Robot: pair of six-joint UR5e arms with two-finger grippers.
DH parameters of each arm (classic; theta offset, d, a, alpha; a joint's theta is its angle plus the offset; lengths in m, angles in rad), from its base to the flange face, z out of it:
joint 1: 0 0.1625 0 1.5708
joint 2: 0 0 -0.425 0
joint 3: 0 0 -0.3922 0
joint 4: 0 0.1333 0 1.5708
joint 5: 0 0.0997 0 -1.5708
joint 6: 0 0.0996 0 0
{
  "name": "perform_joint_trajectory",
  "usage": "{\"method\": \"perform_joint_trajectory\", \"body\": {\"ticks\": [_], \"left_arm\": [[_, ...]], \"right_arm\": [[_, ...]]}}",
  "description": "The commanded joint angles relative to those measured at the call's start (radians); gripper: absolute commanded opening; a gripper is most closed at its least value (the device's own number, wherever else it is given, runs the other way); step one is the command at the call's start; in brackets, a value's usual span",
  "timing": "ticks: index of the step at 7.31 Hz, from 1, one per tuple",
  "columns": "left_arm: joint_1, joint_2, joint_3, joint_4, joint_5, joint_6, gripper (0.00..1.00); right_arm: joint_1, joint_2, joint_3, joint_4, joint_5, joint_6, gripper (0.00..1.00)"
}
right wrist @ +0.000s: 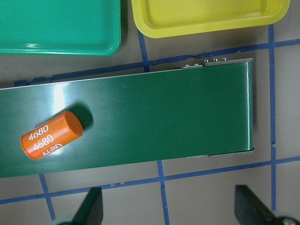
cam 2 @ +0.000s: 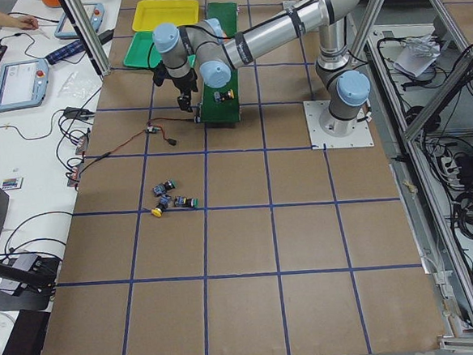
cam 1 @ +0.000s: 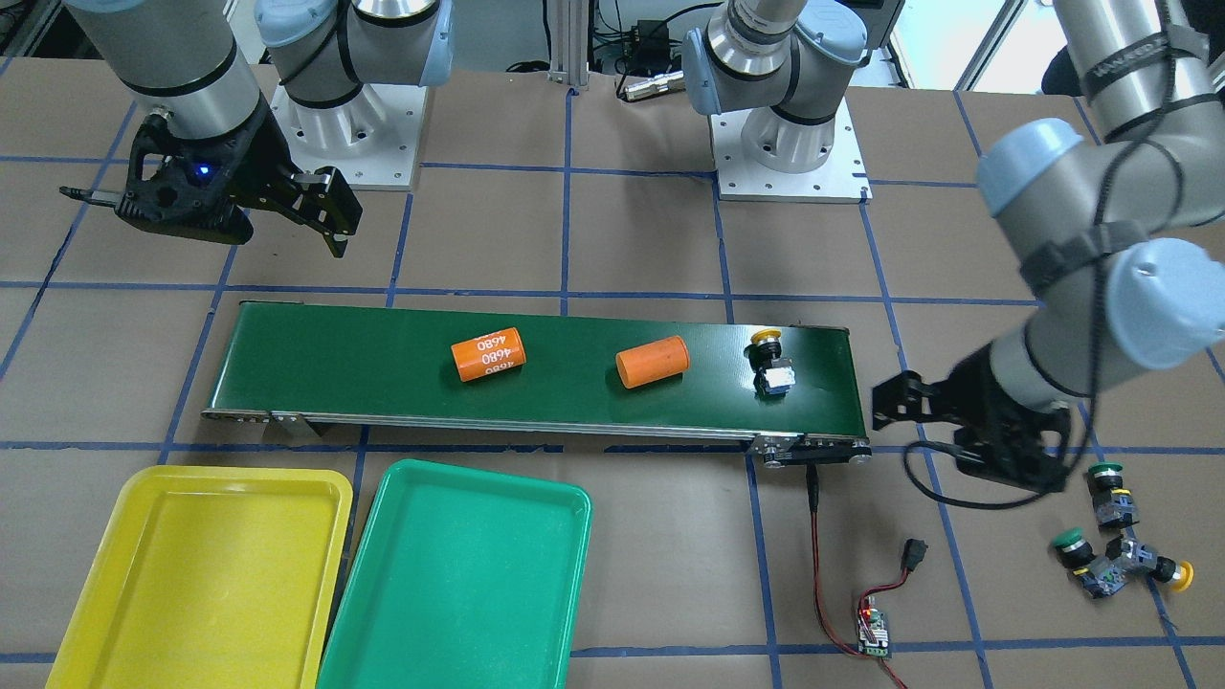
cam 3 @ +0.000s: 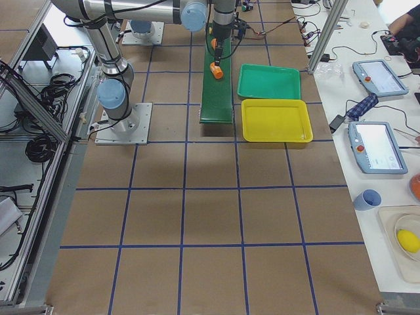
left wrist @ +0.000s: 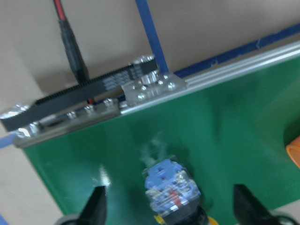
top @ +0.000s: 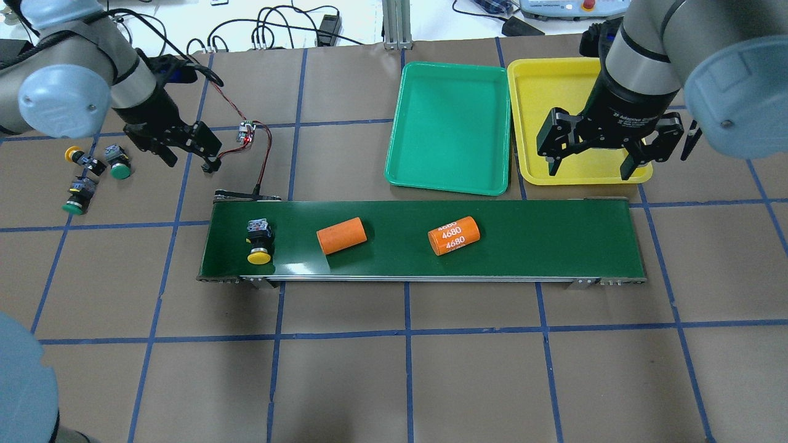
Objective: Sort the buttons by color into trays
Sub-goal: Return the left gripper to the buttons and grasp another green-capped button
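Spanning the middle of the bench [top: 369, 369], the dark-green conveyor belt [top: 554, 240] is the largest thing here. Just beyond it lie the green tray [top: 449, 123] and the yellow tray [top: 542, 92], side by side, with no buttons in either. So the sorting looks barely begun.

Two orange cylinders [top: 341, 235] [top: 454, 235] lie on the belt's middle and belong in neither tray.

The right fingers [top: 629, 165] are spread wide and hold nothing, hovering by the belt's right end. The left fingers [top: 211, 161] are also spread and empty, hovering off the belt's far left corner.

The yellow button [top: 259, 240] lies on its side at the belt's left end, cap toward the robot. The left wrist view frames its body between the spread tips. Three loose buttons [top: 92, 175], two green and one yellow, lie clustered on the bench well to the left.

The step in hand seems to be fetching a loose button from the bench. To do it well, the fingers should come straight down and close across its squarish body, not the rounded cap, which would likely slip. They should also keep clear of the buttons beside it.
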Motion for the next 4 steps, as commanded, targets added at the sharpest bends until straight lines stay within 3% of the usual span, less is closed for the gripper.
{"method": "perform_joint_trajectory", "body": {"ticks": [1,3,4], "left_arm": [[0.119,-0.163,0.173,0.121,0.002,-0.095,1.0],[0.171,-0.318,0.291,0.123,0.006,-0.156,1.0],[0.189,-0.364,0.298,0.123,0.005,-0.161,1.0]], "right_arm": [[0.0,-0.001,0.0,0.0,-0.003,0.0,1.0],[0.0,0.001,0.0,-0.001,0.0,0.0,1.0],[0.0,0.001,0.0,-0.001,0.0,0.001,1.0]]}}
